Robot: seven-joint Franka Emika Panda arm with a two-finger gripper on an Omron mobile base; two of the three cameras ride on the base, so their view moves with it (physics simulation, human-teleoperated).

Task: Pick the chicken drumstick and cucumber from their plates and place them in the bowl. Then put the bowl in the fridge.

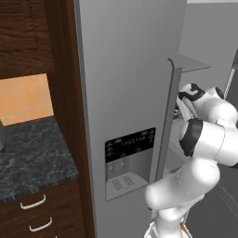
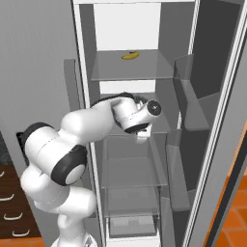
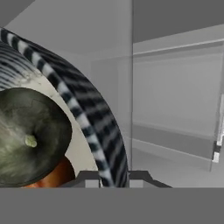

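bowl (image 3: 94, 127) rim clamped in gripper (image 3: 114, 177) at lower centre, cucumber (image 3: 30, 138) and chicken drumstick (image 3: 52, 177) seen inside at left, fridge (image 2: 144, 62) shelves behind

the bowl (image 3: 94, 127) is cut off by the left and bottom edges of the hand view; only one arc of its ribbed rim shows. the cucumber (image 3: 30, 135) is cropped at the left edge, showing one round end. the chicken drumstick (image 3: 54, 177) is mostly hidden under the cucumber. in the left base view the fridge (image 1: 125, 83) door hides the shelves. the small yellow item (image 2: 130, 55) at upper centre of the right base view is a banana.
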